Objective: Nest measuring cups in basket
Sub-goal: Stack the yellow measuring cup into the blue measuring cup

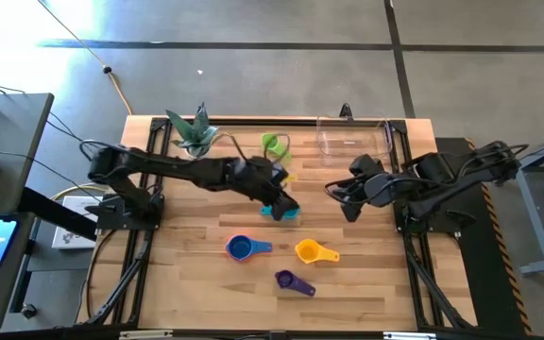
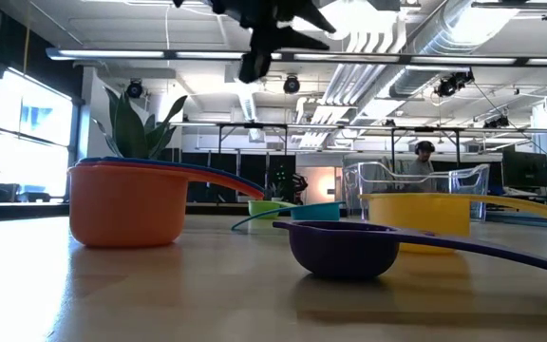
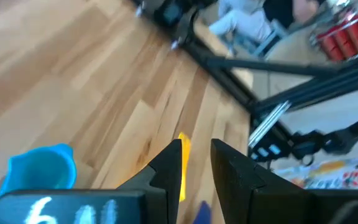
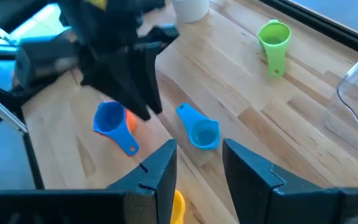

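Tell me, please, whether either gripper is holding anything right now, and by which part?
Nothing is held. The left gripper hangs open above the teal cup; the right gripper is open and empty too.

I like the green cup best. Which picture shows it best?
The right wrist view: the green cup lies in full sight on the table. The high view shows it small, the low view only its rim, the left wrist view nothing.

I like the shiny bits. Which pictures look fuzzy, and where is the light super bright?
Left wrist view: the floor clutter beyond the table is smeared. Low view: ceiling lights glare white, and the purple cup has a soft shadow. High view: pale glare on the floor.
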{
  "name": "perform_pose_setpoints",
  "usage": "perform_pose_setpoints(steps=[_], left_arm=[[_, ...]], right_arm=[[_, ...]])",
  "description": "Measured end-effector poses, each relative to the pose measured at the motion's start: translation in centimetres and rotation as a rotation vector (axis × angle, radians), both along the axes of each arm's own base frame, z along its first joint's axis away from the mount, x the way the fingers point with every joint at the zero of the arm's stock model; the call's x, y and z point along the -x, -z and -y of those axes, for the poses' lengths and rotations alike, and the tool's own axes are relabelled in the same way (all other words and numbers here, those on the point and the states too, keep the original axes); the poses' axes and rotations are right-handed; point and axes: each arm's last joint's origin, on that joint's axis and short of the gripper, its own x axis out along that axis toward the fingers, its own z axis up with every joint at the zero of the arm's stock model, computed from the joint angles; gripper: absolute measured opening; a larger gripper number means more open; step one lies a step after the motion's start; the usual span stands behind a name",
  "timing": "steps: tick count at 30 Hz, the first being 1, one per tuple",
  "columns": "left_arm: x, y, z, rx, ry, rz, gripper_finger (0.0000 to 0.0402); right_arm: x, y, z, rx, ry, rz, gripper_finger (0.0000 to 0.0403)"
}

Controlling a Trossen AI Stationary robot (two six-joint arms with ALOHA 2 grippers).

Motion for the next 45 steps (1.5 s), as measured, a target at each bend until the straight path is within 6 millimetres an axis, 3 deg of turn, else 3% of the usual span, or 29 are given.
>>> perform_pose_setpoints(steps=[14, 28, 45], left_arm=[[-3.2, 6.5, 2.7, -0.073, 0.033, -0.115, 0.0076], [-3.9, 8.0, 3.7, -0.138, 0.09, -0.107, 0.0096], [-4.6, 12.8, 6.7, -0.164, 0.126, -0.186, 0.0102]], right_arm=[[0.3, 0.5, 0.1, 0.007, 0.015, -0.067, 0.0122], [0.3, 0.5, 0.1, 0.015, 0.025, -0.064, 0.0122], [0.4, 0.6, 0.2, 0.002, 0.042, -0.062, 0.0121]])
